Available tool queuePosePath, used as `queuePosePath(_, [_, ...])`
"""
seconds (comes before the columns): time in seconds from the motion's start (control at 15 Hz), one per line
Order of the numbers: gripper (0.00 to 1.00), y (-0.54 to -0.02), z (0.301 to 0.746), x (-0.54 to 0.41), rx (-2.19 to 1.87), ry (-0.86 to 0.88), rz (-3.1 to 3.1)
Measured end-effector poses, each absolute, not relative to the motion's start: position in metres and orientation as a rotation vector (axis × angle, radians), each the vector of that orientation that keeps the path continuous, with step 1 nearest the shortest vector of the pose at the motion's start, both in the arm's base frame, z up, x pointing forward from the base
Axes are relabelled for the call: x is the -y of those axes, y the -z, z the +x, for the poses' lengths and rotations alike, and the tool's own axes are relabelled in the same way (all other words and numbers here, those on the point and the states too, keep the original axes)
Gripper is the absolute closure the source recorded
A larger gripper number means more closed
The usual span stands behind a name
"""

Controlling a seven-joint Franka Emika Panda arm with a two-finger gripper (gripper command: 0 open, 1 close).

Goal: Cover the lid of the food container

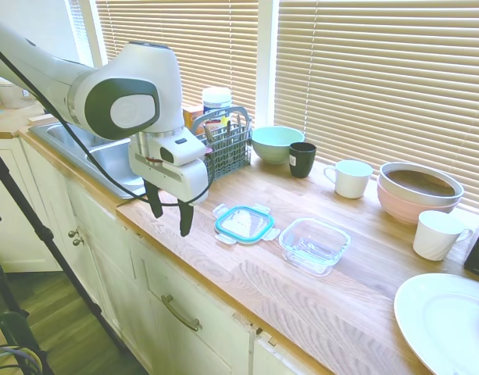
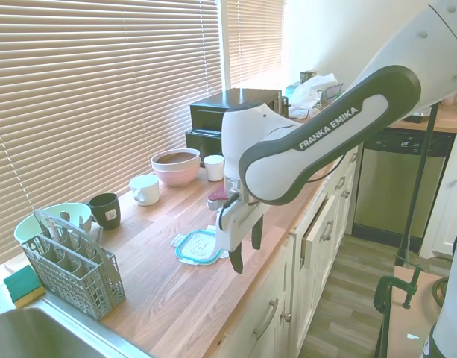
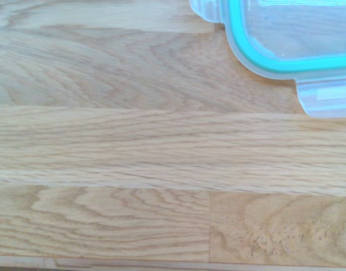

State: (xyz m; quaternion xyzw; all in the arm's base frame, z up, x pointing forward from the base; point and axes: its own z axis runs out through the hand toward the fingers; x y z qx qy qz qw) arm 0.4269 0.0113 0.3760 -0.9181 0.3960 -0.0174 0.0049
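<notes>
While your fingers (image 1: 168, 212) hang spread and empty above the surface (image 1: 223, 273), the lid (image 1: 244, 223) lies just beside the food container (image 1: 314, 244).

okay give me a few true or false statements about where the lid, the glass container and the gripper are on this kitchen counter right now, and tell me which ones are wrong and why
1. The lid lies flat on the wooden counter, beside the food container. True.
2. The lid is already on the food container. False: the container stands open, with the lid next to it.
3. The gripper is shut on the lid. False: it hangs open above the counter near the lid, holding nothing.
4. The black cup stands between the mint green bowl and a white mug. True.
5. The food container sits inside the pink bowl. False: it sits on the counter, apart from that bowl.
</notes>
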Motion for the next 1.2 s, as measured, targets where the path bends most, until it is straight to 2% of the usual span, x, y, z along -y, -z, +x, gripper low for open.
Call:
queuePosePath(0.27, [0.00,-0.373,0.425,-0.023,-1.248,0.061,-2.872])
queuePosePath(0.6, [0.00,-0.375,0.433,-0.053,-1.343,0.169,-2.875])
queuePosePath(0.93, [0.00,-0.377,0.481,-0.057,-1.441,0.252,-2.904])
queuePosePath(1.2, [0.00,-0.379,0.519,-0.051,-1.516,0.245,-2.921])
